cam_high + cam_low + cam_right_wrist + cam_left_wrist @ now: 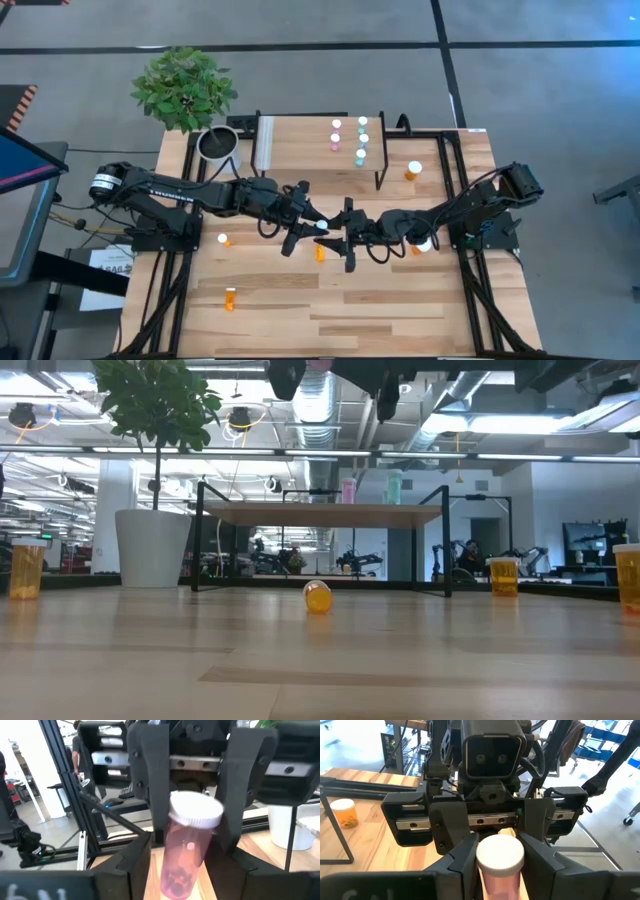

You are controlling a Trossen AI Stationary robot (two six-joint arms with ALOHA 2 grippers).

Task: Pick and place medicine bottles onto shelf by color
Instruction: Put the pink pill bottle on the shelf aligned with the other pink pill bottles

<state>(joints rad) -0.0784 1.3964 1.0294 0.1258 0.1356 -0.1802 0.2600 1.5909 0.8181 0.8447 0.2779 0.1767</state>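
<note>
Both arms meet over the middle of the counter [400,310], tip to tip, with a pink medicine bottle [186,851] between them, lifted clear of the wood. This looks like a handover. The left end effector [500,857] has its fingers drawn in against the bottle just under the white cap [500,853], so it appears to have hold. The right end effector [184,855] stands with its fingers on either side of the same bottle with a slight gap, seemingly letting go; whether any contact remains I cannot tell.

The shelf [300,150] sits at the far edge of the counter, carrying pink and teal bottles in two short columns near its right end. Orange bottles are loose on the counter: one lying on its side [318,596] below the arms, others upright toward the left and right edges, and another on its side toward the near-left.

The next move, as I judge it, calls for the right arm to back straight off, then the left to carry the pink bottle to the pink column and set it upright there.
</note>
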